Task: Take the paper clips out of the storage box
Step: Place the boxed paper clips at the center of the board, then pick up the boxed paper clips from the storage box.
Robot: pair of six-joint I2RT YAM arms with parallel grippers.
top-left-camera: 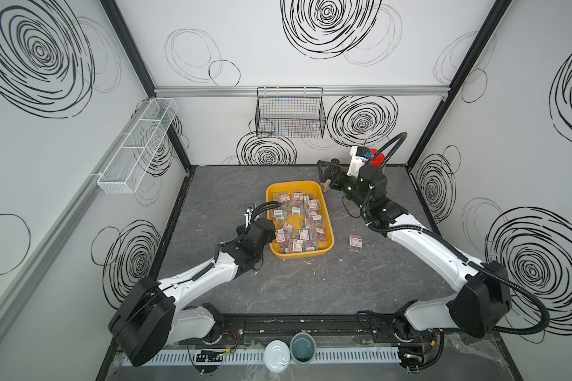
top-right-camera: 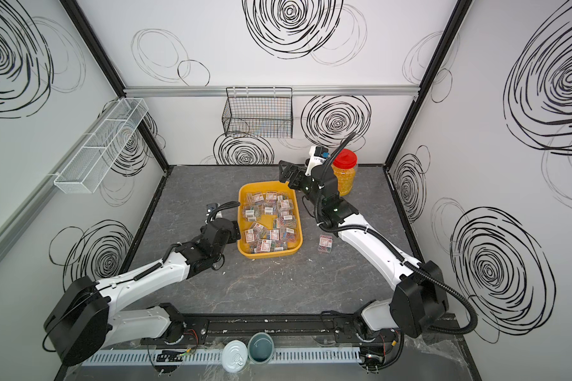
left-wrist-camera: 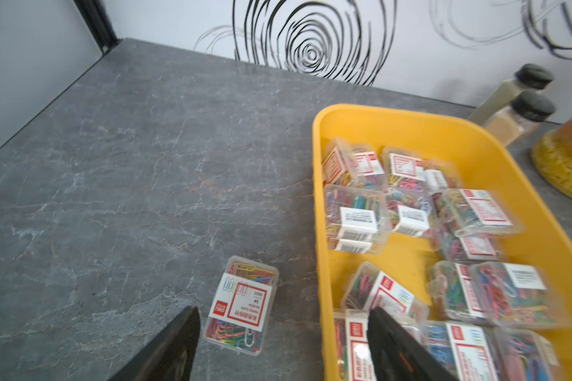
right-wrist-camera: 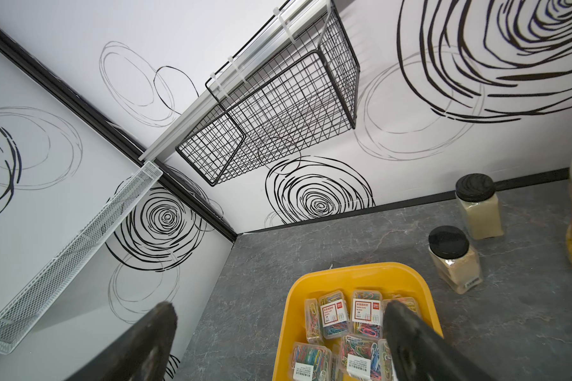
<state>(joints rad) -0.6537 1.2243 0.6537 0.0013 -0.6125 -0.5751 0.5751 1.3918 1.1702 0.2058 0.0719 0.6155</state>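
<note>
The paper clips (top-left-camera: 312, 211) were packed in small clear cases with white-and-red labels. Most of them were heaped in the storage box (top-left-camera: 301, 254), a shallow yellow tray lying near the middle of the desk (top-left-camera: 311, 290). Some cases lay flat and others leaned on their neighbours.

Two cases were outside the box. A loose case (left-wrist-camera: 240, 306) lay flat on the desk, label up, just beside the box's left wall; it showed only in the left wrist view. A second case (top-left-camera: 355, 243) lay on the desk on the box's right side, apart from it and close to the right arm in both top views.

The left hand (left-wrist-camera: 283, 316) hung over the box's left rim with its fingers spread wide and nothing pinched. One finger was next to the loose case and the other was above the cases in the box. Whether either finger touched anything could not be told. The right hand (right-wrist-camera: 279, 308) was held above the far end of the box, also spread and empty.

Two black-capped bottles (right-wrist-camera: 453, 260) stood on the desk near the box's far right corner, with a red-lidded jar (top-right-camera: 344, 171) of yellow grains beside them. A black wire basket (top-left-camera: 289, 112) hung on the back wall and a white mesh shelf (top-left-camera: 136, 148) on the left wall. A white tin (top-left-camera: 277, 357) and a grey cup (top-left-camera: 303, 347) sat side by side at the front edge.
</note>
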